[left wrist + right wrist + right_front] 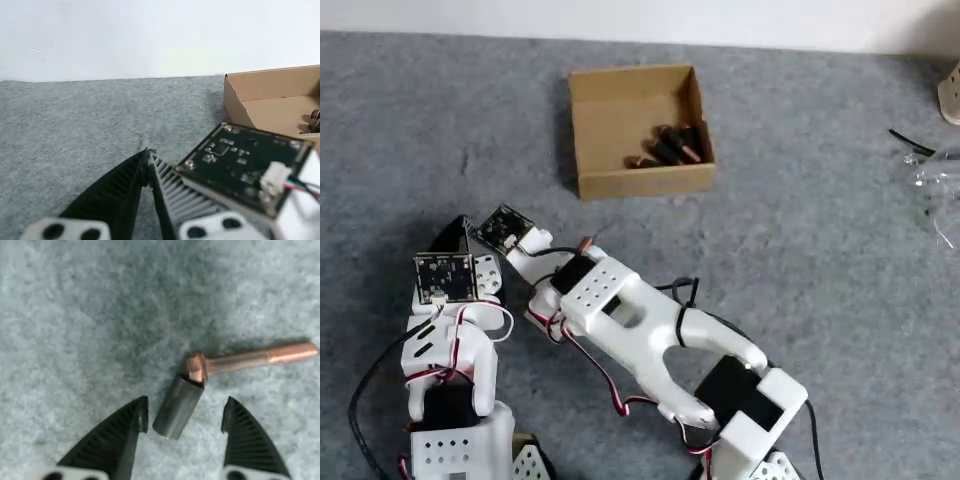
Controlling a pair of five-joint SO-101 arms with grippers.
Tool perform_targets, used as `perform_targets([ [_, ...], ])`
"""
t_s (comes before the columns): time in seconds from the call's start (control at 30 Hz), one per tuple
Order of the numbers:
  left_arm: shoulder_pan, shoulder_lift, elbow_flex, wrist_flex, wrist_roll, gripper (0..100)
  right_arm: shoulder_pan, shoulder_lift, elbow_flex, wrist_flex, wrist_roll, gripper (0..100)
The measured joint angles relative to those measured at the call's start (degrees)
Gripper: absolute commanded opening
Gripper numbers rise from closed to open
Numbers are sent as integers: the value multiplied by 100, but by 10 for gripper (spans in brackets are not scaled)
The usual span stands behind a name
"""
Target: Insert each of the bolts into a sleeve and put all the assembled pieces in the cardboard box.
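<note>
A dark sleeve (178,407) lies on the grey carpet between the spread fingers of my open right gripper (185,415). A copper bolt (250,360) lies beside it, outside the sleeve, its head touching the sleeve's far end. In the high view the right arm's wrist (505,228) reaches leftward over that spot and hides both pieces except the bolt's copper end. My left gripper (146,155) is shut on nothing, well above the carpet and right beside the right arm's camera board (245,165). The cardboard box (620,180) stands farther back and holds several assembled pieces (670,148).
Both arms crowd the front left of the carpet (800,260). Clear plastic bits with a black wire (928,168) lie at the right edge, and a beige object (950,95) sits at the far right corner. A white wall bounds the carpet behind the box.
</note>
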Motion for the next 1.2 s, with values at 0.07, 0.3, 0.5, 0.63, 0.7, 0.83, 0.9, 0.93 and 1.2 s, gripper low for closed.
perform_targets([
  [0.07, 9, 0, 0, 0, 0, 7, 0, -9, 70, -97, 0, 217],
  [0.3, 0, 0, 0, 0, 0, 7, 9, -9, 167, -246, -26, 217],
  [0.5, -26, 0, 0, 0, 0, 7, 9, -9, 202, -316, -308, 217],
  [0.63, -26, 0, 0, 0, 0, 7, 9, -9, 202, -316, -316, 217],
  [0.7, -26, 0, 0, 0, 0, 7, 9, -9, 202, -316, -325, 217],
  [0.83, -26, 0, 0, 0, 0, 7, 9, -9, 202, -316, -325, 217],
  [0.9, -26, 0, 0, 0, 0, 7, 9, -79, 202, -316, -325, 217],
  [0.93, -26, 0, 0, 0, 0, 7, 9, -149, 202, -316, -325, 217],
  [1.2, -26, 0, 0, 0, 0, 7, 9, -721, 202, -316, -325, 217],
])
